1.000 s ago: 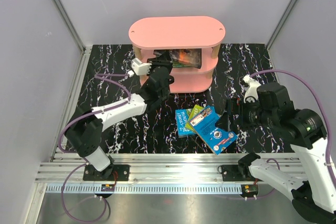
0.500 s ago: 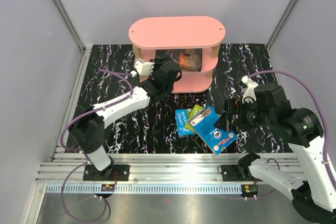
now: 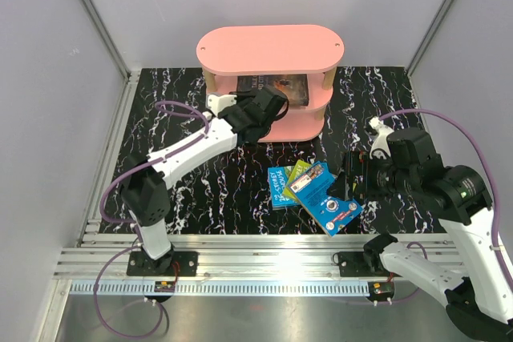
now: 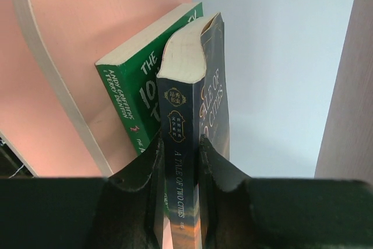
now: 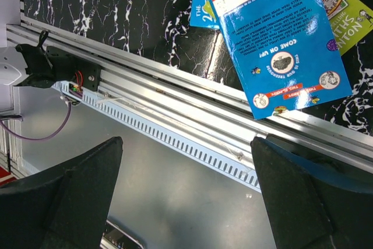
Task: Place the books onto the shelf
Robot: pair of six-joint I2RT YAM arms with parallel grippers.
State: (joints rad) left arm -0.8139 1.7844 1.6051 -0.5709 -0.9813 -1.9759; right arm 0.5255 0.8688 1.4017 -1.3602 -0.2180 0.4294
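The left tool (image 4: 179, 154) is clenched on the spine of a dark book (image 4: 185, 106), one finger pressed to each side of it near the top end. The spine reads "A Tale of Two Cities". The top view shows this book (image 3: 282, 86) in the pink shelf (image 3: 271, 47), in the gap between the top board and the middle board, with the left arm stretched out from the near left towards it. A green book (image 4: 131, 91) lies flat under the dark one in the same gap, their covers touching, with a pink board (image 4: 87, 21) of the shelf beneath them. Whether the dark book's weight rests on the board cannot be told. Three more books lie flat in an overlapping pile on the black marbled table (image 3: 385, 94), in front of the shelf and well apart from it. A blue book (image 3: 329, 198) is on top, a second blue book (image 3: 279, 186) lies to its left and a yellow-green book (image 3: 300, 170) pokes out between them. The right tool (image 5: 186, 185) is released, its fingers spread wide and grasping nothing. It hangs above the table, just beside the pile.
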